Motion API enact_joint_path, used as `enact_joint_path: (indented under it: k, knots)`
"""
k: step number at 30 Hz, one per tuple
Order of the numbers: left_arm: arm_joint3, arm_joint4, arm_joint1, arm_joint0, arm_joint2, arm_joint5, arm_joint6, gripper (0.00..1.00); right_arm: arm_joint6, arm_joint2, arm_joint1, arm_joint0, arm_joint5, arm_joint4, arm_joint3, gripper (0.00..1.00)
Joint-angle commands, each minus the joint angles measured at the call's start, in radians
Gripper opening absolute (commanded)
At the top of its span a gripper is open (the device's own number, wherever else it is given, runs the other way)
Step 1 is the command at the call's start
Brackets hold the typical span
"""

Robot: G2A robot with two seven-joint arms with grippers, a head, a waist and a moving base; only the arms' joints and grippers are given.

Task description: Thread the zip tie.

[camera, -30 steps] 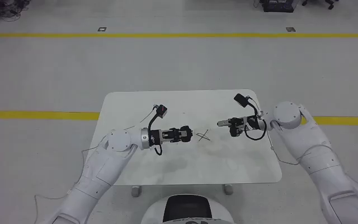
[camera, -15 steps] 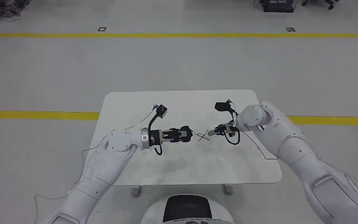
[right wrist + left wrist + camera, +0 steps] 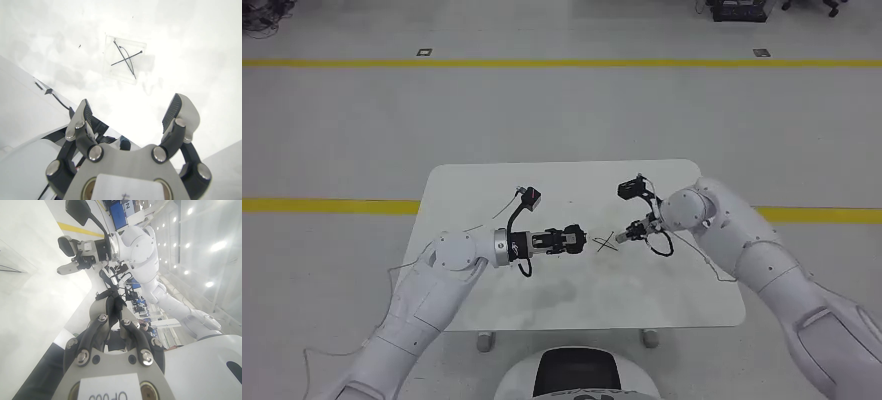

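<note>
Three black zip ties [image 3: 125,59] lie crossed on a small clear plate [image 3: 113,73] at mid-table; they show as a small X [image 3: 607,240] from above. My left gripper [image 3: 580,239] hovers just left of the X, shut on another black zip tie [image 3: 113,303] whose head pokes out past the fingertips. My right gripper [image 3: 625,238] sits just right of the X, open, with nothing between its ribbed pads [image 3: 172,108]. The left wrist view faces it, and its jaws [image 3: 61,257] are spread.
The white table [image 3: 542,190] has rounded corners and bare surface all around the plate. A thin cable [image 3: 712,265] trails over the table by the right arm. Yellow floor lines run behind.
The right arm swung left from the table's right side to close beside the crossed ties. The left arm and its zip tie stayed put.
</note>
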Motion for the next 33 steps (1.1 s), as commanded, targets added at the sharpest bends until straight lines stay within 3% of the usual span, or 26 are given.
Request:
enact_joint_path:
  k: [1, 10, 20, 23, 28, 33]
  knots:
    - [0.0, 0.0, 0.0, 0.0, 0.0, 0.0, 0.0, 0.0, -0.008, -0.025, -0.013, 0.021, -0.029, -0.034, 0.006, 1.0]
    - [0.0, 0.0, 0.0, 0.0, 0.0, 0.0, 0.0, 0.0, -0.044, -0.168, -0.109, 0.08, -0.095, -0.112, 0.116, 1.0]
    - [0.0, 0.0, 0.0, 0.0, 0.0, 0.0, 0.0, 0.0, -0.051, -0.169, -0.109, 0.078, -0.098, -0.115, 0.113, 1.0]
    - [0.0, 0.0, 0.0, 0.0, 0.0, 0.0, 0.0, 0.0, -0.08, -0.184, -0.11, 0.066, -0.125, -0.174, 0.115, 1.0]
    - [0.0, 0.0, 0.0, 0.0, 0.0, 0.0, 0.0, 0.0, -0.127, -0.215, -0.137, 0.078, -0.204, -0.224, 0.153, 1.0]
    - [0.0, 0.0, 0.0, 0.0, 0.0, 0.0, 0.0, 0.0, -0.171, -0.256, -0.178, 0.093, -0.215, -0.236, 0.215, 1.0]
